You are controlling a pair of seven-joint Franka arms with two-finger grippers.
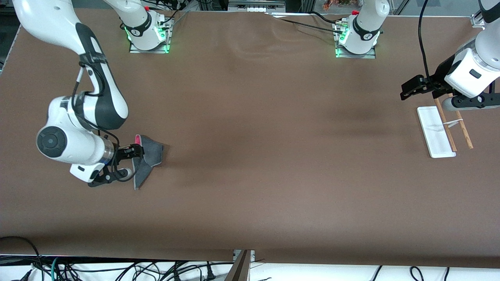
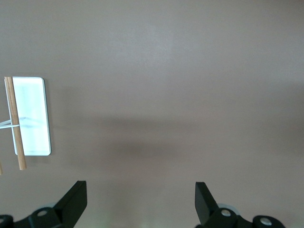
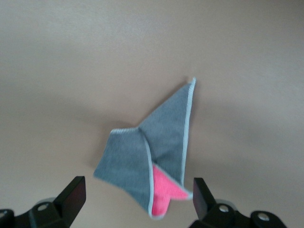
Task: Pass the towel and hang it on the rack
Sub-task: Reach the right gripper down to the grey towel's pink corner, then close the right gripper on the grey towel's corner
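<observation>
The towel point(image 1: 153, 155) lies crumpled on the brown table at the right arm's end, dark grey with a pink flap point(image 1: 138, 139) turned up. My right gripper point(image 1: 131, 162) is still well above its edge, open. In the right wrist view the towel point(image 3: 142, 156) shows its pink corner point(image 3: 166, 190) between the wide-apart fingers of that gripper point(image 3: 137, 192), which grip nothing. The rack point(image 1: 435, 134), a white base with two brown rods point(image 1: 445, 123), lies at the left arm's end. My left gripper point(image 1: 406, 93) hangs open and empty in the air beside it. The left wrist view shows the rack point(image 2: 32, 116) off to one side of its gripper point(image 2: 140, 197).
Both arm bases point(image 1: 148, 35) point(image 1: 357, 39) stand along the table edge farthest from the front camera. A black cable point(image 1: 422, 43) hangs by the left arm. A small white tie point(image 1: 453, 123) crosses the rack's rods. More cables point(image 1: 117, 271) lie below the table's near edge.
</observation>
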